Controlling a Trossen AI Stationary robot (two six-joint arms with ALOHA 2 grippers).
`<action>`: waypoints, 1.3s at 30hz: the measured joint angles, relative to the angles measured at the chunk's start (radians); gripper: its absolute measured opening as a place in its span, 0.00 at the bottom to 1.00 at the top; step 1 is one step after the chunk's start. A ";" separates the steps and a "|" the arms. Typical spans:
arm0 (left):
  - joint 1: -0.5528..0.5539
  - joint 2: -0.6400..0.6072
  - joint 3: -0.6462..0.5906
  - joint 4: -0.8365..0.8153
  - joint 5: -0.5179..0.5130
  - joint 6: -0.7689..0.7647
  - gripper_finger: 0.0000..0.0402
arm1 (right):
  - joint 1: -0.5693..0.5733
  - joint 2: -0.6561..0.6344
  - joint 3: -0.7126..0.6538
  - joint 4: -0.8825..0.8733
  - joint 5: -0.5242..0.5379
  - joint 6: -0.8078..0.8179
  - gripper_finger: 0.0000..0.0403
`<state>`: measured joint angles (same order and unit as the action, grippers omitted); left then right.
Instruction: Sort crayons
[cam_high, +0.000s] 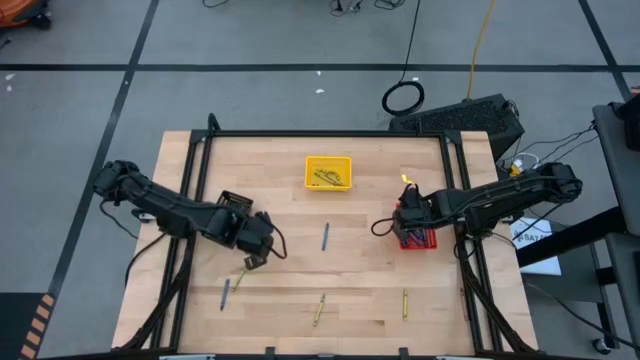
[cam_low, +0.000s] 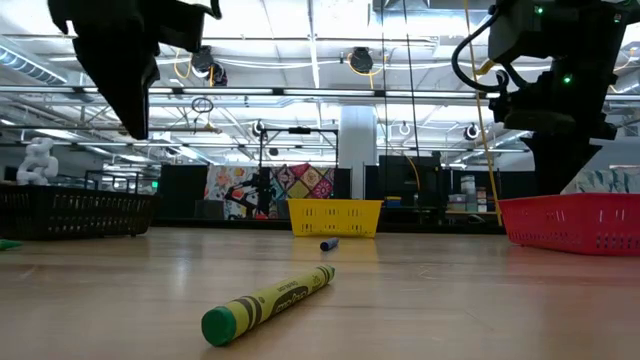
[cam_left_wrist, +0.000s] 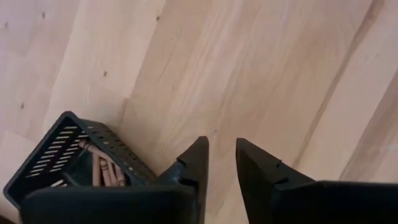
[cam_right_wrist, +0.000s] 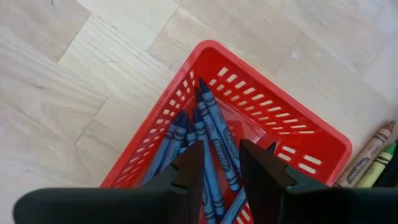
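Loose crayons lie on the table: a blue one (cam_high: 325, 236) mid-table, another blue (cam_high: 225, 293) near-left, yellow-green ones (cam_high: 319, 309) along the near edge. Sorted blues fill the red tray (cam_right_wrist: 298, 155), browns the black tray (cam_left_wrist: 56, 155). Left gripper (cam_left_wrist: 221, 163) stands apart and empty beside the black tray; right gripper (cam_right_wrist: 222, 163), apart and empty, hangs over the red tray. Risk: thin round sticks may roll away from descending fingers.

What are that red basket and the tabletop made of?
The red basket looks like moulded plastic: glossy, with slotted walls. The tabletop appears to be light wood, matte, made of joined strips with visible grain. The blue crayons inside the basket have paper wrappers, presumably over wax.
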<state>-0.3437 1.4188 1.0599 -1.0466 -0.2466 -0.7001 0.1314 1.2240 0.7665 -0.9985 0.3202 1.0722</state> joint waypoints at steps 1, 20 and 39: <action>0.003 0.000 0.000 0.003 0.001 -0.013 0.20 | 0.000 0.000 0.000 0.000 0.000 -0.007 0.22; -0.179 0.000 -0.081 0.021 0.129 -0.698 0.23 | 0.000 0.000 0.000 0.000 0.000 -0.045 0.22; -0.305 0.205 -0.108 0.089 0.267 -0.842 0.23 | 0.000 0.000 0.000 0.053 -0.002 -0.037 0.22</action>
<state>-0.6487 1.6237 0.9516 -0.9576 0.0205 -1.5425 0.1318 1.2243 0.7666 -0.9451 0.3180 1.0348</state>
